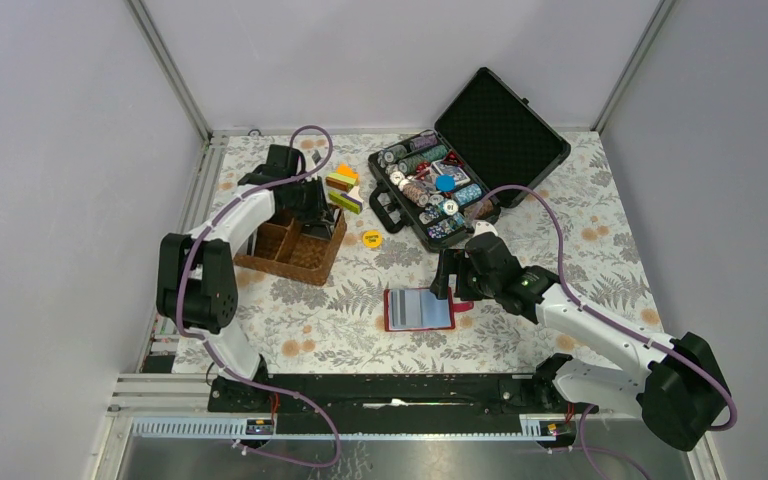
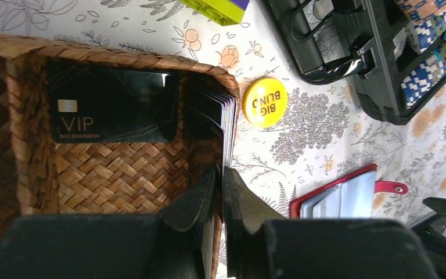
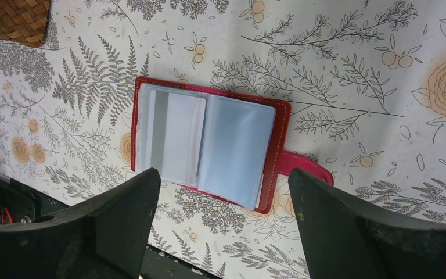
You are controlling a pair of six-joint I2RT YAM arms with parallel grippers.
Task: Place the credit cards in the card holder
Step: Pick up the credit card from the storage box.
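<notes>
The left gripper (image 2: 222,174) is pinched together on the edge of one of the dark credit cards (image 2: 223,113) standing stacked in the wicker basket (image 2: 110,174). The right gripper (image 3: 222,177) hangs with its fingers wide apart over the red card holder (image 3: 209,145), which lies open on the surface (image 3: 325,58).

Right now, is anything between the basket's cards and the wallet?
The basket wall stands beside the cards; past it nothing lies on the cloth, yellow chip off aside. The right gripper hangs open over the wallet.

A yellow "BIG BLIND" disc (image 1: 371,238) lies just right of the basket (image 1: 290,268); blocks (image 1: 343,190) beyond its far-right corner; open chip case (image 1: 500,125) farther right.
</notes>
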